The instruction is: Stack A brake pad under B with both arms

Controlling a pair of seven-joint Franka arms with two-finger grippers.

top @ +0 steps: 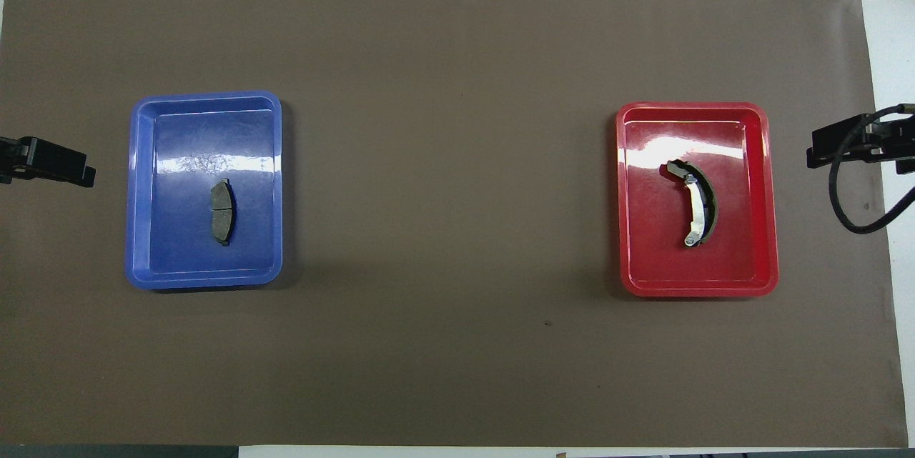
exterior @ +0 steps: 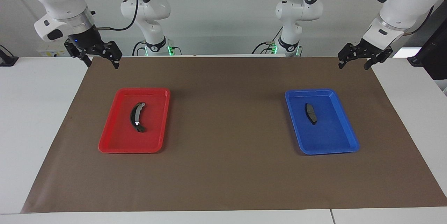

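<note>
Both tools wait open, left tool (exterior: 355,61) and right tool (exterior: 102,58) over the worktop's side edges; A brake pad (exterior: 310,113) and B (exterior: 137,117) apparently lie untouched.

White table (exterior: 38,119), most of its top covered by a brown mat (exterior: 227,168). Two trays directly on the mat, well apart: red tray (exterior: 115,140) at centre-left of the facing frame, blue tray (exterior: 335,143) at centre-right. Bare table shows along the frame edges.

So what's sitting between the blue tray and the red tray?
Nothing: only bare brown mat lies between the blue tray and the red tray, plain in the overhead view.
</note>
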